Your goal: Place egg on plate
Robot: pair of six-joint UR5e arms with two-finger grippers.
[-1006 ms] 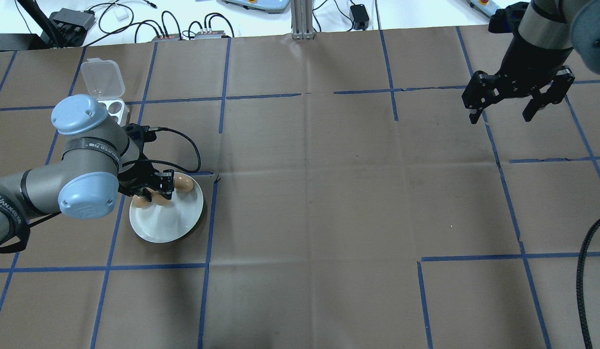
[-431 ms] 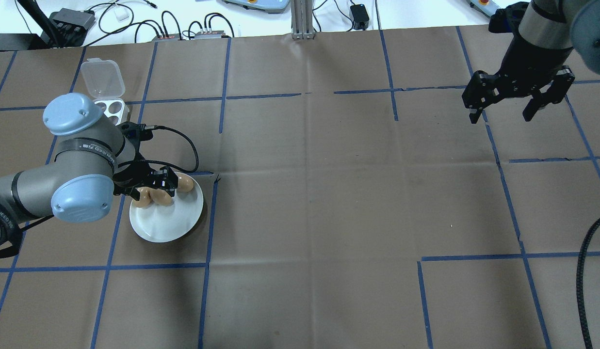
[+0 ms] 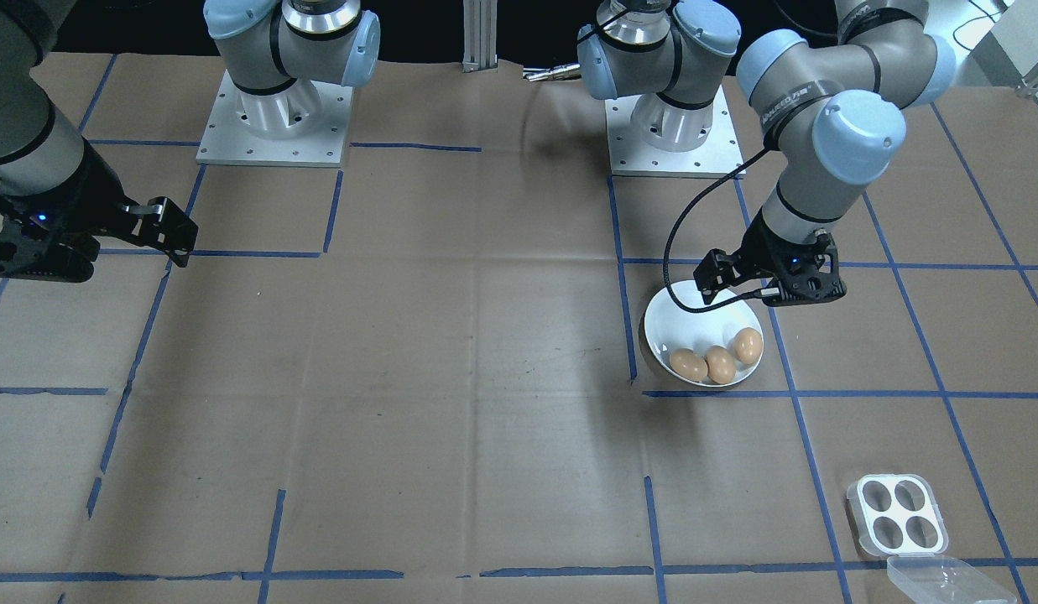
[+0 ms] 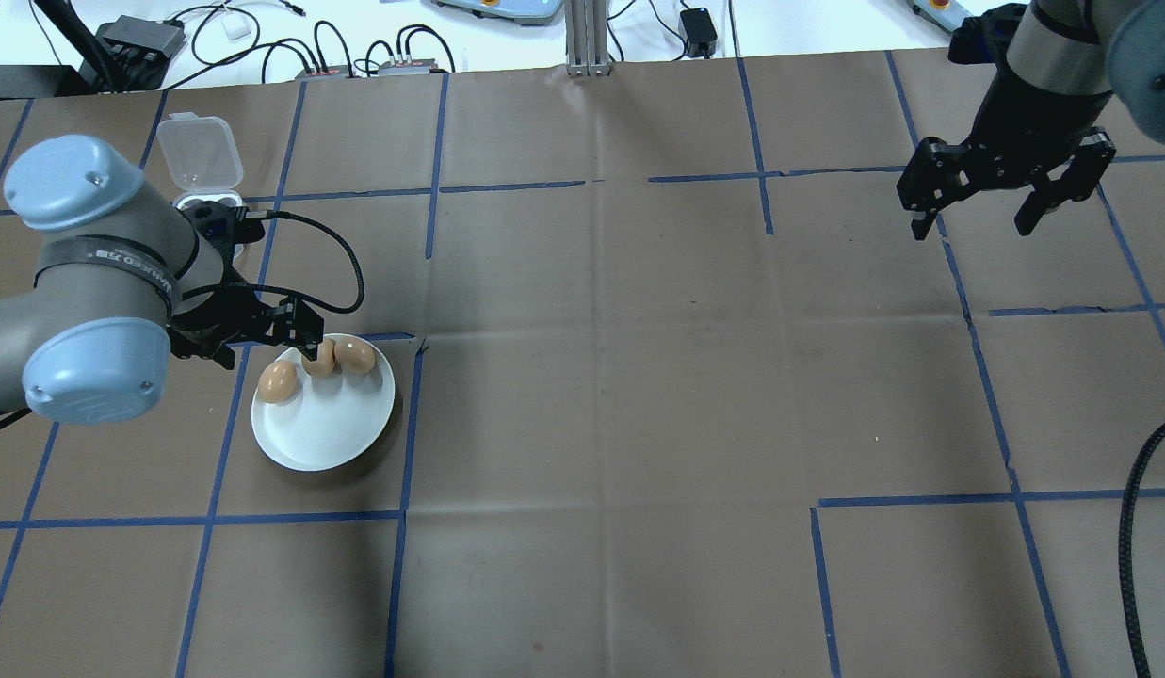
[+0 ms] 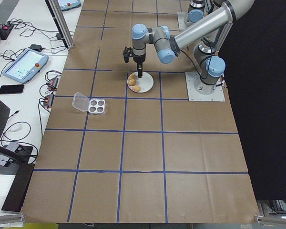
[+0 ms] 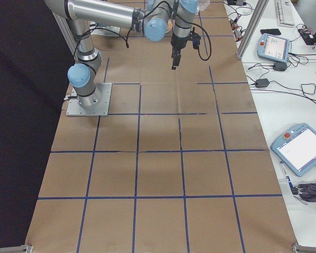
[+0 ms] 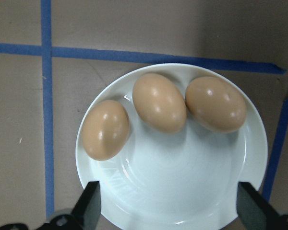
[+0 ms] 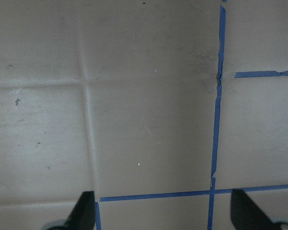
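Eggs, three in number, were counted on the plate [image 7: 182,191], all brown, lying in a curved row along one side of its well. In the left wrist view the first egg [image 7: 105,130] was seen just apart from the middle egg [image 7: 159,102], and the middle egg appeared to touch the third egg [image 7: 216,104]. One plate only was noted, round, glossy and white, resting on the brown paper-covered surface [image 4: 639,377] beside a crossing of blue tape lines.

One white four-cup egg tray [image 3: 897,513] with a clear lid [image 3: 946,580] folded open was recorded well apart from the plate; all four cups were seen bare in the front-facing view.

Two arms were in view. The left hand [image 3: 770,281] was held above the plate's rim, pointing straight down, its fingers [image 7: 89,211] spread apart with nothing between them and clear of all three eggs. The right hand [image 4: 1006,193] was held well apart, over bare paper at the far corner of the surface, its fingers likewise spread and holding nothing.
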